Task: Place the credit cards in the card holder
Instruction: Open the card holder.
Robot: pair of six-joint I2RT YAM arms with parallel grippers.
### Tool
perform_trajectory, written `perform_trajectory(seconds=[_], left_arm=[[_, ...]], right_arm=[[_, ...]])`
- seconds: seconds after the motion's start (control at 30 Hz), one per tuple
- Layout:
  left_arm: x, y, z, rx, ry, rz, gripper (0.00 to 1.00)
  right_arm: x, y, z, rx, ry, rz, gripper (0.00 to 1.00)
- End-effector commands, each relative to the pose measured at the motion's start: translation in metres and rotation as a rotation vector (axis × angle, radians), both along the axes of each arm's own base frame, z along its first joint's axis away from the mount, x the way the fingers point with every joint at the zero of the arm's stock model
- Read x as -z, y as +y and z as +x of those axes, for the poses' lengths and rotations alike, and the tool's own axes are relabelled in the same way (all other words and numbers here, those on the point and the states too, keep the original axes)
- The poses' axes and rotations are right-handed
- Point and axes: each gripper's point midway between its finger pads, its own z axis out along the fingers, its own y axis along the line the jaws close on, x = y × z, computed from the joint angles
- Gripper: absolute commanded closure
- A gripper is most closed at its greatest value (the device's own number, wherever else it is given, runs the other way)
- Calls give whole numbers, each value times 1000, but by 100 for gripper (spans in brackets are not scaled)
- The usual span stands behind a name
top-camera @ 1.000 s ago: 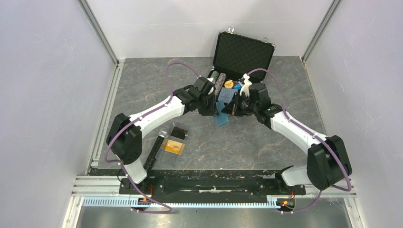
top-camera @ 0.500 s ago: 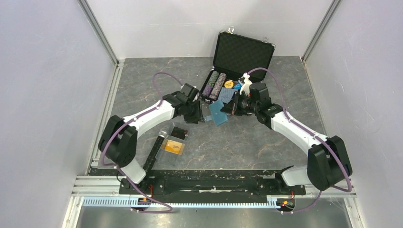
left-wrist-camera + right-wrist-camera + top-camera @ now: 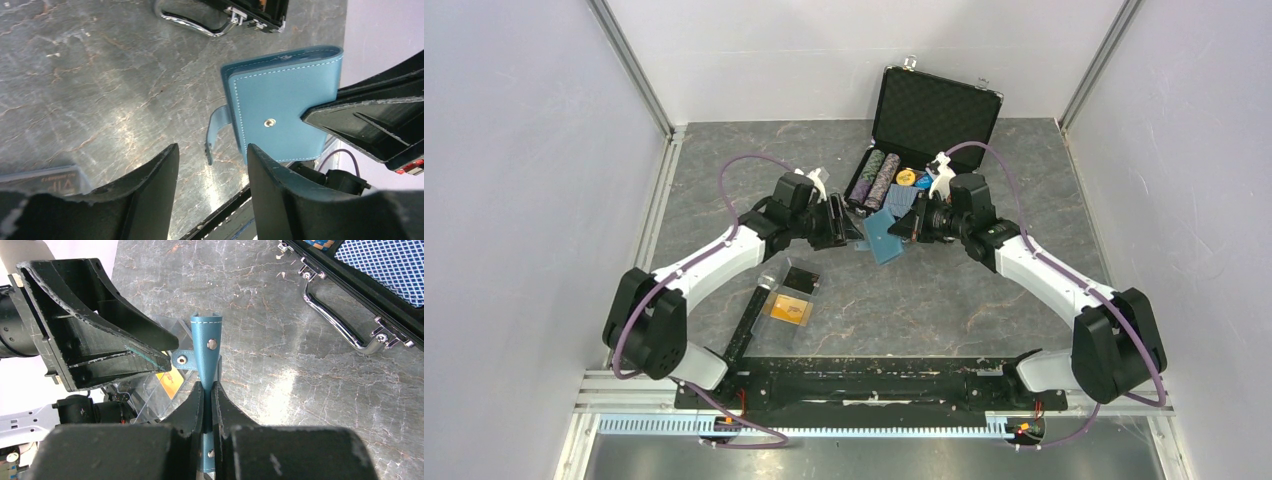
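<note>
A grey, marble-veined table (image 3: 984, 300) carries everything. At its far side stands an open black case (image 3: 936, 112), lid raised, chrome handle toward the near side. Nearer and to the left lie a black card (image 3: 801, 279) and an orange-gold card (image 3: 787, 308) with a clear plastic box (image 3: 767, 287) – whether inside or atop it is unclear – and just left of these a narrow black bar (image 3: 746, 322), set at a slant.

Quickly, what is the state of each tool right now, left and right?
Left tool: open, holding nothing.
Right tool: closed on the card holder.
</note>
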Motion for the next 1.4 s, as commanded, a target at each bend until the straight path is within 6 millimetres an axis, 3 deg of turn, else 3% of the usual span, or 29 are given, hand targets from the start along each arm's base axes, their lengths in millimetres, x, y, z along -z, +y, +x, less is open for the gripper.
perform_trajectory(seconds=[0.0,0.43,0.63,0.7,0.77,0.83,0.97,1.07,1.2,1.37], left_arm=[[-7,-18,2,48,5,-86,44],[14,-25,4,65,40,-77,64],[5,-30,5,83,16,-105,95],[-2,-31,6,91,-2,-120,98],[-14,-31,7,102,-40,-126,98],[-33,-28,9,130,-99,-103,98],[-88,-17,6,268,-275,4,98],[-126,-10,-2,394,-384,75,98],[-167,-7,-16,539,-454,103,98],[-189,-4,-28,665,-451,134,98]], right_arm=[[-35,4,9,0,-95,53,100],[-35,3,9,1,-87,60,100],[-32,3,9,5,-74,62,100],[-33,4,9,3,-76,64,100],[-35,3,10,1,-84,65,92],[-41,0,14,-3,-111,60,75],[-62,-27,25,25,-188,43,29],[-92,-51,37,45,-309,20,5],[-134,-51,37,-52,-485,-1,2],[-167,-37,30,-177,-601,41,2]])
